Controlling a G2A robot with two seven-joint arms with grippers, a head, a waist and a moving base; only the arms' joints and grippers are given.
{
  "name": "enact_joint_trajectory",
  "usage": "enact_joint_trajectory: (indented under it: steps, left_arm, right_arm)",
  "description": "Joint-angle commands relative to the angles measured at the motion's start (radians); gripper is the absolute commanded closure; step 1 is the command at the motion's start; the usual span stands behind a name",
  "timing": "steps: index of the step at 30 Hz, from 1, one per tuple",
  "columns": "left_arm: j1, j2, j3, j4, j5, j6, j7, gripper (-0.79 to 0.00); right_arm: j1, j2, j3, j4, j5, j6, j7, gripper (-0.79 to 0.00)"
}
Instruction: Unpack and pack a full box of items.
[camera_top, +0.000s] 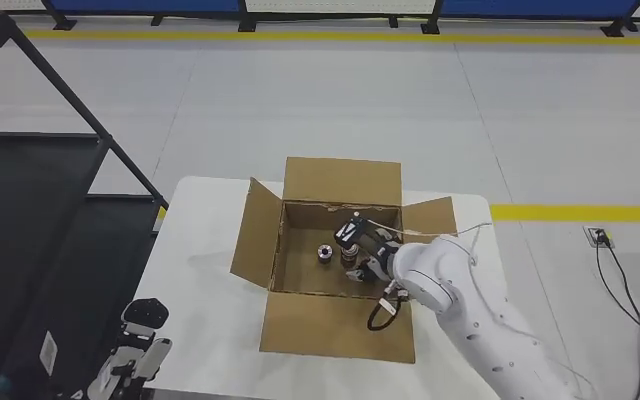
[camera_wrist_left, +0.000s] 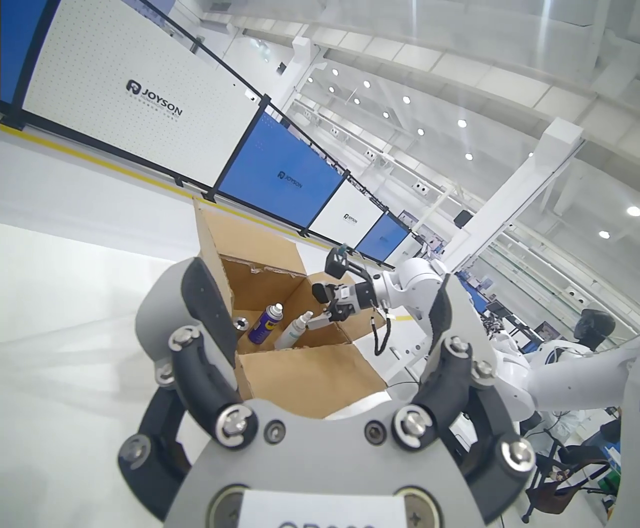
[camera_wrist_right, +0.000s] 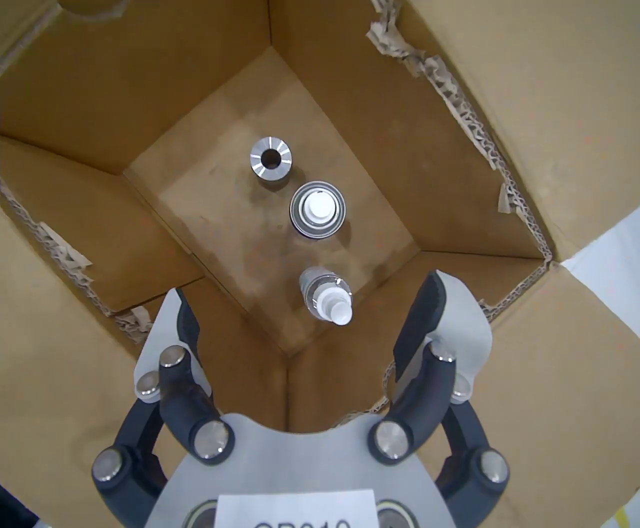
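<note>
1. Nearest is the left gripper (camera_top: 138, 345) (camera_wrist_left: 325, 287), by the near left edge of the white table (camera_top: 200, 290). Its dark-padded fingers (camera_wrist_left: 205, 300) are spread wide with nothing between them, and it is well apart from the box.
2. Mid-table stands the brown cardboard box (camera_top: 342, 180) (camera_wrist_left: 310, 375) (camera_wrist_right: 150, 100). All four flaps are folded outward, and torn paper tape runs along the flap edges.
3. Over the right part of the box's opening hangs the right gripper (camera_top: 358, 250) (camera_wrist_left: 325, 315) (camera_wrist_right: 307, 295). Its fingers (camera_wrist_right: 435, 305) are released and hold nothing.
4. Three items sit in a row on the box floor.
   - On the left is a short silver metal cylinder (camera_top: 324, 254) (camera_wrist_right: 270, 159) with a hole through its centre.
   - In the middle is a blue-and-yellow spray can (camera_wrist_left: 265, 327) (camera_wrist_right: 318, 209) with a white nozzle.
   - On the right is a clear plastic bottle (camera_wrist_left: 295, 331) (camera_wrist_right: 320, 287) with a white spray top.
5. The clear plastic bottle is below the right gripper. In the right wrist view it lies between the two fingers and apart from both. It stands upright.
</note>
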Motion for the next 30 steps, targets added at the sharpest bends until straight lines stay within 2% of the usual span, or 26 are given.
enact_joint_trajectory:
  steps: [1,5,9,11,13,15,22,24,27,30]
  left_arm:
    - [-0.033,0.004,0.014,-0.001,-0.02,0.025,-0.032,-0.785]
    - [-0.084,0.009,0.024,0.002,-0.062,0.066,-0.074,-0.785]
    - [-0.093,0.011,0.024,0.0,-0.068,0.076,-0.08,-0.785]
    - [-0.093,0.011,0.024,0.0,-0.068,0.076,-0.08,-0.785]
    - [-0.093,0.011,0.024,0.0,-0.068,0.076,-0.08,-0.785]
    - [-0.093,0.011,0.024,0.0,-0.068,0.076,-0.08,-0.785]
    - [-0.093,0.011,0.024,0.0,-0.068,0.076,-0.08,-0.785]
    - [-0.093,0.011,0.024,0.0,-0.068,0.076,-0.08,-0.785]
    - [-0.093,0.011,0.024,0.0,-0.068,0.076,-0.08,-0.785]
    - [-0.093,0.011,0.024,0.0,-0.068,0.076,-0.08,-0.785]
  right_arm:
    - [0.051,-0.012,-0.037,0.066,0.018,-0.025,0.031,-0.785]
    - [0.126,-0.037,-0.095,0.181,0.043,-0.041,0.073,-0.785]
    - [0.175,-0.059,-0.137,0.289,0.074,-0.059,0.078,-0.785]
    - [0.195,-0.069,-0.155,0.34,0.085,-0.064,0.081,-0.69]
    - [0.212,-0.078,-0.169,0.385,0.1,-0.072,0.08,-0.465]
    - [0.226,-0.086,-0.178,0.421,0.119,-0.085,0.077,-0.391]
    - [0.249,-0.103,-0.202,0.506,0.132,-0.094,0.07,-0.326]
    - [0.251,-0.107,-0.206,0.516,0.134,-0.095,0.064,-0.249]
    - [0.251,-0.109,-0.201,0.513,0.14,-0.098,0.046,0.0]
    - [0.244,-0.099,-0.175,0.49,0.136,-0.106,0.027,0.0]
